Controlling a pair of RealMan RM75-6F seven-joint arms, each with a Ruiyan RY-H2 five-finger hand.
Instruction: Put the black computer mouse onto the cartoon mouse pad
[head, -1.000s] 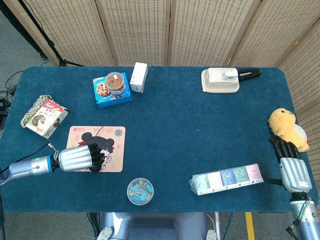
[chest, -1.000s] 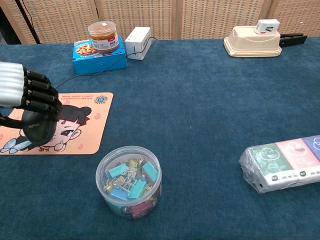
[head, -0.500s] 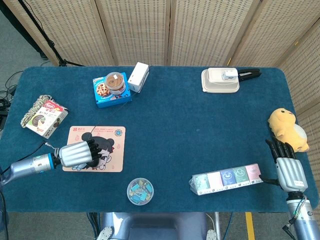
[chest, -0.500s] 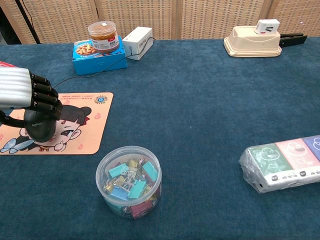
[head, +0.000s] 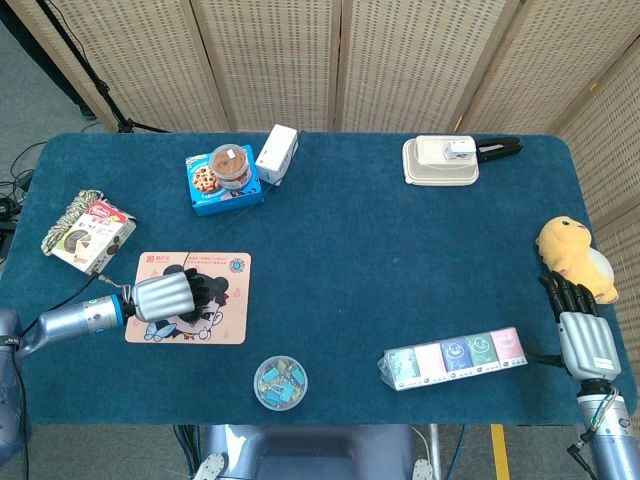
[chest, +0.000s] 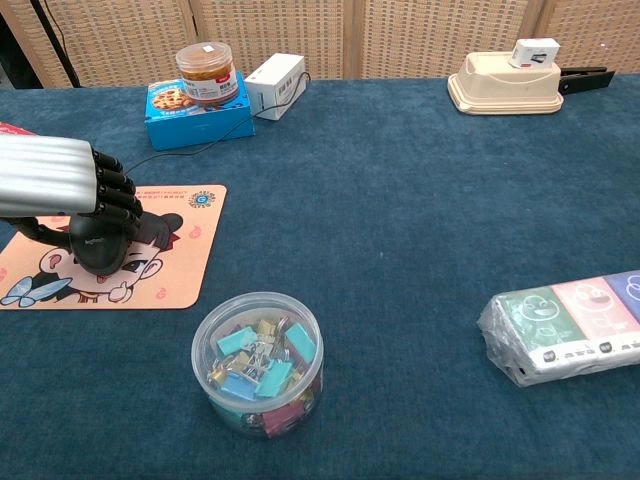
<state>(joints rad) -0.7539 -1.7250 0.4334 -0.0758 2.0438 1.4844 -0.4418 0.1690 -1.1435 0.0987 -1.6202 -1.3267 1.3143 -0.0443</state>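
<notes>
the black computer mouse (chest: 100, 247) was gripped from above by the left hand (chest: 65, 180), fingers curled over it, resting on the pink cartoon mouse pad (chest: 175, 270), presumably for release; the right hand (head: 583, 335) was held above the table, empty, fingers straight.

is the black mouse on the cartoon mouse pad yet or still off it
On it: the black computer mouse rests on the cartoon mouse pad, with the left robot hand gripping it.

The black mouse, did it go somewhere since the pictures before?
Yes. The left hand, gripping the black mouse, carried it further back across the cartoon mouse pad; its cable tugged the white box a little. The right hand barely moved, and the clip tub did not move.
</notes>
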